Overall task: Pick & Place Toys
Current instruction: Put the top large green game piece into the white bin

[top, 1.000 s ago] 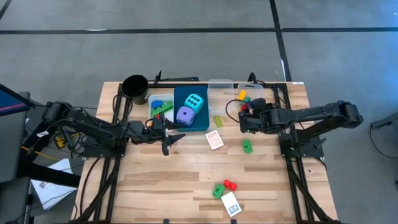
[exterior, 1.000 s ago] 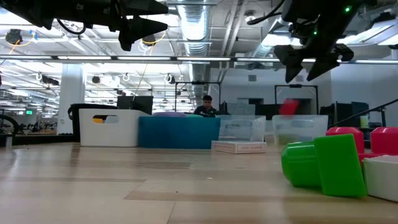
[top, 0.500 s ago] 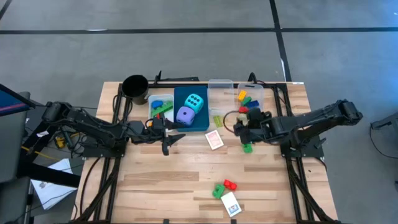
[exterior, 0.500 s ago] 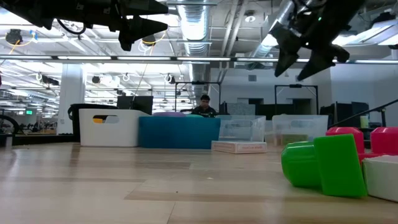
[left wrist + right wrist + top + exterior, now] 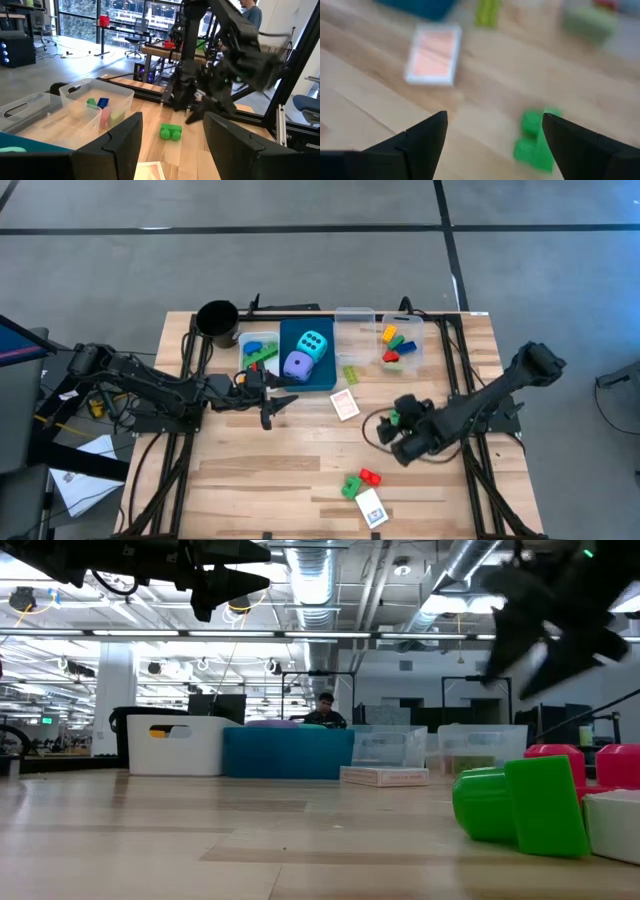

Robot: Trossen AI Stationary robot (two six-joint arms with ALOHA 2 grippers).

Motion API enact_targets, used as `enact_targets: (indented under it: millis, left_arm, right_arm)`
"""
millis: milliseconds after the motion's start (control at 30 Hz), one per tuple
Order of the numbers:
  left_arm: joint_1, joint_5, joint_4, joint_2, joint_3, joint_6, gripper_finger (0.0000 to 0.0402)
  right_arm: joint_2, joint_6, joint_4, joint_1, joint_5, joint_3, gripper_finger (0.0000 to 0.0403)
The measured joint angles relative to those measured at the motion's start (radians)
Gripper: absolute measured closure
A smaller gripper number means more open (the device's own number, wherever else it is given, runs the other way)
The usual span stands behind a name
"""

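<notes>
A: Toys first. What do they look like and where?

B: Small chunky plastic bricks. One green brick [image 5: 536, 140] lies loose on the wooden table [image 5: 260, 470], right under the right gripper [image 5: 492, 137], at about 3 o'clock from the table's middle. A green-and-red brick pair [image 5: 358, 481] sits toward 5 o'clock, touching a white card [image 5: 371, 507]. An orange-backed card [image 5: 345, 404] lies flat just past centre, with a yellow-green brick [image 5: 351, 374] at its 12 o'clock beside the blue bin [image 5: 288, 330].

A: Dice?

B: Cyan die [image 5: 314, 344] and purple die [image 5: 297, 365], both dotted, both inside the blue bin, touching.

A: Other bins?

B: White bin [image 5: 243, 339] at 9 o'clock of the blue one holds green, blue and red bricks [image 5: 260, 352]. Two clear bins at 3 o'clock of it: the near clear bin [image 5: 354, 317] I can't tell the contents of; the far clear bin [image 5: 404, 320] holds yellow, green and red bricks [image 5: 392, 345]. Black cup [image 5: 217, 319] at 11 o'clock on the table, contents not visible.

A: Claws?

B: Right gripper's fingers are spread, nothing between them, green brick lies just ahead. Left gripper [image 5: 277, 406] hangs at 9 o'clock of centre, near the blue bin's front; fingers apart with a clear gap, empty.
</notes>
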Motion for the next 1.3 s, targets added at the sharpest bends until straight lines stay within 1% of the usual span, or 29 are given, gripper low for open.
enact_targets:
  millis: [167, 333, 433, 567, 700, 933, 1033, 1167, 1300]
  left_arm:
    - [0.000, 0.000, -0.006, 0.000, 0.000, 0.000, 0.0198]
    - [0.000, -0.001, -0.006, 0.000, 0.000, 0.000, 0.0198]
    - [0.000, -0.001, -0.006, 0.000, 0.000, 0.000, 0.0198]
    - [0.000, -0.005, -0.007, 0.000, 0.000, 0.000, 0.0198]
    - [0.000, -0.005, -0.007, 0.000, 0.000, 0.000, 0.0198]
    - [0.000, -0.004, -0.007, 0.000, 0.000, 0.000, 0.0198]
    - [0.000, -0.004, -0.007, 0.000, 0.000, 0.000, 0.0198]
    - [0.000, -0.003, -0.007, 0.000, 0.000, 0.000, 0.0198]
    - [0.000, -0.003, -0.007, 0.000, 0.000, 0.000, 0.0198]
  right_arm:
    - [0.127, 0.151, -0.068, 0.017, -0.094, 0.000, 0.0083]
    - [0.223, 0.168, -0.035, 0.004, -0.176, 0.002, 0.0083]
    - [0.264, 0.186, -0.025, -0.003, -0.203, 0.002, 0.0083]
    - [0.308, 0.226, -0.031, -0.016, -0.205, 0.002, 0.0084]
    - [0.343, 0.235, -0.032, -0.033, -0.207, 0.004, 0.0093]
    - [0.347, 0.236, -0.029, -0.044, -0.202, 0.007, 0.0134]
    - [0.348, 0.234, -0.054, -0.042, -0.202, 0.006, 0.0148]
    - [0.348, 0.275, -0.097, -0.043, -0.202, 0.006, 0.0166]
    - [0.348, 0.248, -0.095, -0.043, -0.195, 0.006, 0.0185]
